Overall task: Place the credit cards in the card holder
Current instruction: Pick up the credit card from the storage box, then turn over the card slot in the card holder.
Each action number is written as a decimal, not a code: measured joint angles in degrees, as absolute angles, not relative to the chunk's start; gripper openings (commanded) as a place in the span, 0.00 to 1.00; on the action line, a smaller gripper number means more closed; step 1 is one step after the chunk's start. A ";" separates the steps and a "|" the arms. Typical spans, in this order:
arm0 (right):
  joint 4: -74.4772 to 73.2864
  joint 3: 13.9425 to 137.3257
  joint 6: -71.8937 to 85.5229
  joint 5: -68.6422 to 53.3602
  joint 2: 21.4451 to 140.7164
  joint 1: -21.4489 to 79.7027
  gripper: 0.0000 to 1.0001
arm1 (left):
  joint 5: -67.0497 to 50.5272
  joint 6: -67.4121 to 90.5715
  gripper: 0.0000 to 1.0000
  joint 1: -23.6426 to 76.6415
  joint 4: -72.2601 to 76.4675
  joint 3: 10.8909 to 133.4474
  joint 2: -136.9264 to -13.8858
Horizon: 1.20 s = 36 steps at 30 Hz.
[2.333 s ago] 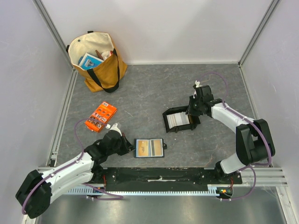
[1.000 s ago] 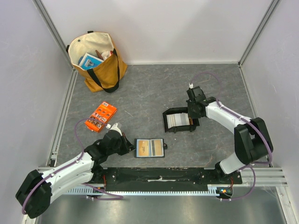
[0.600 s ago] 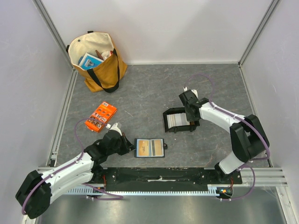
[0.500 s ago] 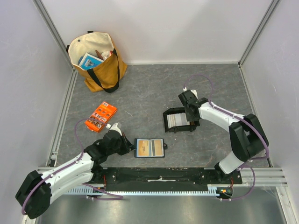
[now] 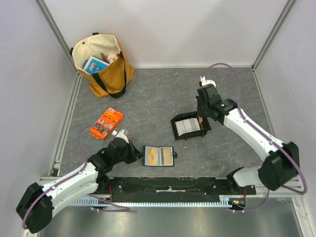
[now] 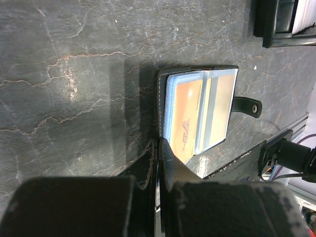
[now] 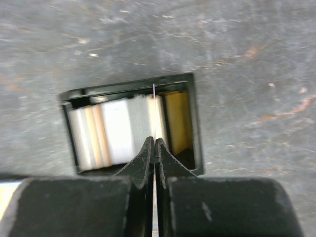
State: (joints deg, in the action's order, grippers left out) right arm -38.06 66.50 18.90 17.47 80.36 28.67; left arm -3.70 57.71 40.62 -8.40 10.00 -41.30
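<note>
Grey stone tabletop point(image 5: 158, 94), card holder point(image 5: 158, 155) open at front centre, left gripper point(image 5: 137, 154) closed at its edge, right gripper point(image 7: 155, 143) clamped on one card point(image 7: 154, 98) above black tray point(image 7: 123, 86) of credit cards point(image 7: 118, 131).

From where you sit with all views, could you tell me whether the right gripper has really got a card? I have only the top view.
Observer: Yes. In the right wrist view the right gripper is shut on one card, seen edge-on over the tray.
Operator: Thank you. What is in the tray?
Observer: Whitish cards standing on edge, plus a tan card at one end.
Operator: And the left gripper, please?
Observer: The left gripper is shut, with its tips at the near edge of the open holder.
</note>
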 measured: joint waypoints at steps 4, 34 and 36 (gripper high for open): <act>-33.91 62.48 24.84 11.62 72.47 31.09 0.00 | -4.05 57.71 0.02 40.62 -8.40 10.00 -41.17; -7.70 55.79 58.13 37.82 91.33 76.36 0.00 | -6.09 58.74 0.02 40.62 -8.43 10.00 -38.06; -7.73 56.23 58.19 37.85 92.20 76.36 0.00 | -6.09 58.74 0.02 40.62 -8.43 10.00 -38.02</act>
State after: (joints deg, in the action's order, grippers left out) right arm -7.73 56.23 58.19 37.85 92.20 76.36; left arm -6.09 58.74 40.62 -8.43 10.00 -38.02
